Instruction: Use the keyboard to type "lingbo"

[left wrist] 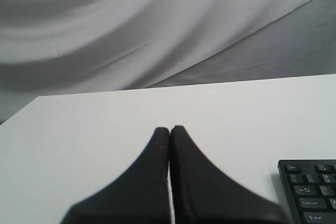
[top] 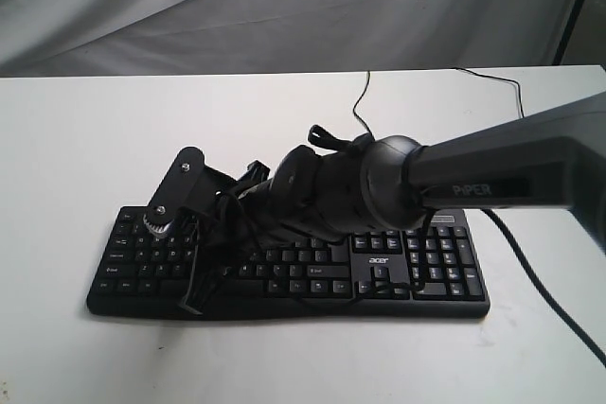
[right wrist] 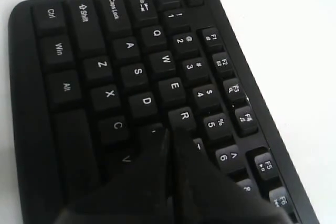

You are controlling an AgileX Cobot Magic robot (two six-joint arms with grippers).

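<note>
The black keyboard (top: 417, 267) with white legends and an acer logo lies across the white table (top: 85, 120). My right arm reaches over it from the right. Its gripper (top: 197, 267) hangs over the left letter keys. In the right wrist view the right gripper (right wrist: 172, 130) is shut with nothing in it. Its tips sit just past the R key (right wrist: 184, 115), covering the keys beside it on the keyboard (right wrist: 68, 56); whether they touch a key I cannot tell. My left gripper (left wrist: 169, 128) is shut and empty over bare table. The keyboard's Esc corner (left wrist: 310, 192) lies off to one side of it.
The keyboard's thin black cable (top: 364, 101) runs back over the table's far edge. A second cable (top: 494, 79) lies at the back right. The arm's own cable (top: 549, 290) trails across the right side. Grey cloth (top: 284, 7) hangs behind; a stand leg (top: 572, 7) is at the top right.
</note>
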